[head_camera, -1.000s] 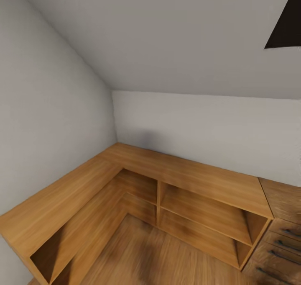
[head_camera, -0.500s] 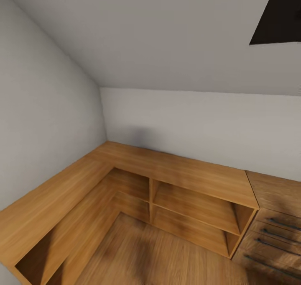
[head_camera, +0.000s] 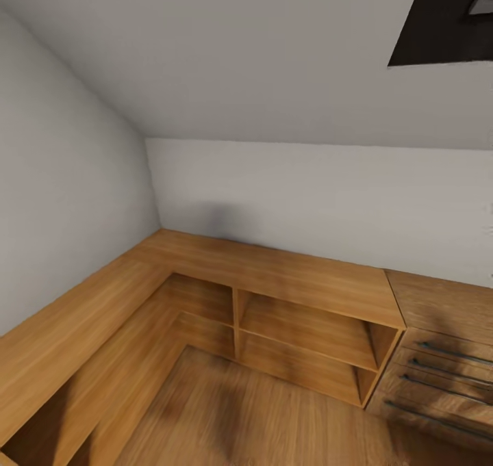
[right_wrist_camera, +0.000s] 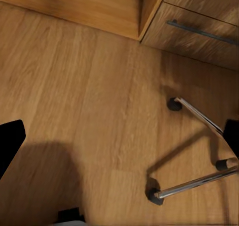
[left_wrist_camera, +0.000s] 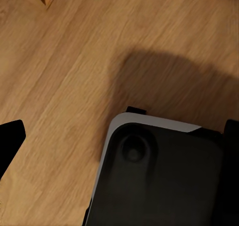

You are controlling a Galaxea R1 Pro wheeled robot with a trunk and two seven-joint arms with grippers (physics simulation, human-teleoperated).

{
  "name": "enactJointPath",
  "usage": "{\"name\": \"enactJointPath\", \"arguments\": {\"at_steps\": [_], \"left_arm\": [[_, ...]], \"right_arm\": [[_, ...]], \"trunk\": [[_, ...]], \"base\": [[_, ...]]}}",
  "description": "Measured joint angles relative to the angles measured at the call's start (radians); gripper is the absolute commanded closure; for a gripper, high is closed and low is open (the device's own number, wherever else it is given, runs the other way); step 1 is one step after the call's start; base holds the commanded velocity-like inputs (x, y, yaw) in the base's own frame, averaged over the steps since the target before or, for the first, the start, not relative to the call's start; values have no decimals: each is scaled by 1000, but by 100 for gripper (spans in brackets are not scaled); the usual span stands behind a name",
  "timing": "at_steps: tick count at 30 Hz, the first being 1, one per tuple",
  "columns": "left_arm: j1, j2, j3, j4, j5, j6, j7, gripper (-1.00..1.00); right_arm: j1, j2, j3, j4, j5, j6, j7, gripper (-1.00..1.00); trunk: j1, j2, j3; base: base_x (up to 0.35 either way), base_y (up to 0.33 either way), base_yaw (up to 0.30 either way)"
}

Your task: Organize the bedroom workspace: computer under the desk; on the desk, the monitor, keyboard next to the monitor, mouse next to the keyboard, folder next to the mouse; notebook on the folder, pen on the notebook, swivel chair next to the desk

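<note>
- Two metal legs on casters (right_wrist_camera: 191,146), belonging to the swivel chair, are seen on the wooden floor (right_wrist_camera: 89,101), splayed toward a drawer front with a dark handle (right_wrist_camera: 201,31).
- L-shaped wooden shelving (head_camera: 301,315) is seen in a corner of white walls.
- No writing is legible.
- Hand states cannot be told; dark fingertips are seen at the edges of both wrist views.

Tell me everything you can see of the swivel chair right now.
Part of the swivel chair base shows in the right wrist view: thin chrome-looking metal legs running out low over the wood floor, each ending in a small dark caster that rests on the boards. It stands near a wooden drawer unit. Seat and back are out of frame.
</note>
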Motion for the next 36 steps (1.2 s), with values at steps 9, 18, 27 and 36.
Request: {"name": "enactJointPath", "arguments": {"at_steps": [9,18,27,36], "left_arm": [[0,0,1,0,0,0,0,-100],[0,1,1,0,1,0,1,-100],[0,3,1,0,1,0,1,-100],[0,3,1,0,2,0,1,-100]], "right_arm": [[0,-1,0,0,0,0,2,-100],[0,-3,-1,1,-1,0,35,-100],[0,-1,0,2,-1,0,40,-100],[0,-2,-1,3,-1,0,40,-100]], "trunk": [[0,0,-7],[0,0,-7],[0,0,-8],[-1,0,-8]], "base": [[0,0,-214],[0,0,-265],[50,0,-267],[272,26,-268]]}}
